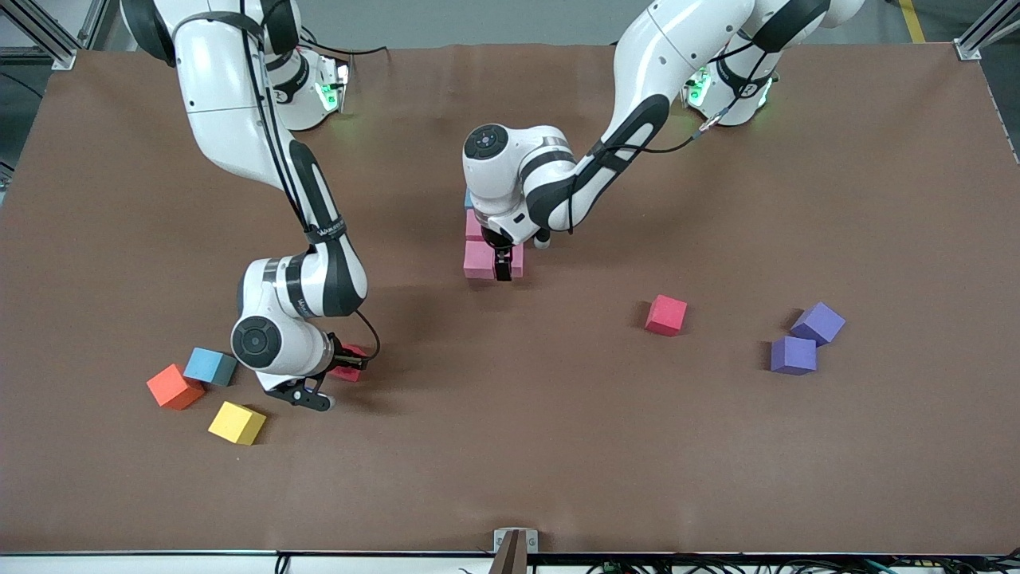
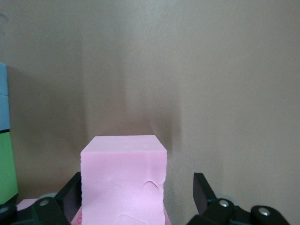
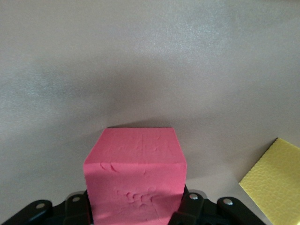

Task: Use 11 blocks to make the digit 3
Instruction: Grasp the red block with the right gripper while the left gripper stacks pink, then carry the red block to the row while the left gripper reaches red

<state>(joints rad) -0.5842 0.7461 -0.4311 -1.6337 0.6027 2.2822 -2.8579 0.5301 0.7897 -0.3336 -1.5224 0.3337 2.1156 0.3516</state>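
My right end effector [image 1: 348, 364] pinches a red cube [image 3: 136, 176] beside the yellow cube [image 1: 237, 422]; my left end effector [image 1: 503, 267], spread, straddles the pink cube [image 2: 123, 183], well apart.

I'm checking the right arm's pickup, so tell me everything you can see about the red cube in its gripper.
The small matte red foam-like cube has a pinkish-red tone, square faces and small dents and creases on the face toward the wrist camera. It sits upright between the fingers of the right gripper, which are shut on its two sides. It is at the brown table surface, toward the right arm's end, beside the yellow cube and light blue cube, touching neither. Whether it has lifted off cannot be told.
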